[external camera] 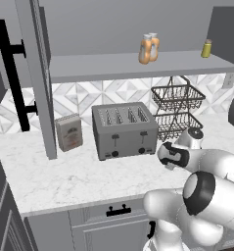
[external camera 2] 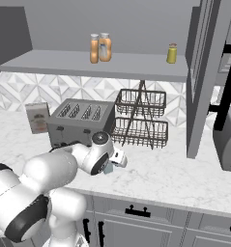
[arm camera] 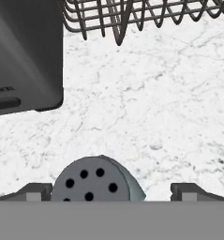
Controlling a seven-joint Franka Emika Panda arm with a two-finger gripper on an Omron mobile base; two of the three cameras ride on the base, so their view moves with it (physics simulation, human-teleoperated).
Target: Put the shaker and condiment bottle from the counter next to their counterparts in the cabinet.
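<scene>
Bottle step appears done: two orange bottles [external camera 2: 99, 47] stand on the cabinet shelf [external camera 2: 64, 64]. Gripper [arm camera: 111, 191] fingers apart, straddling the shaker [arm camera: 95, 180] on the counter [arm camera: 169, 117]; next, close and lift

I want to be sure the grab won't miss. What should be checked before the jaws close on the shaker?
1. Jaws open: ok, gripper fingertips stand wide apart.
2. Small teal-blue shaker with grey perforated cap between the tips: ok, but closer to the left tip.
3. Shaker upright: ok, cap faces up.
4. Grey four-slot toaster clear of the tips: ok.
5. Black wire basket rack clear: ok.
6. Room on the grey cabinet shelf beside the yellow-olive shaker: ok.
</scene>
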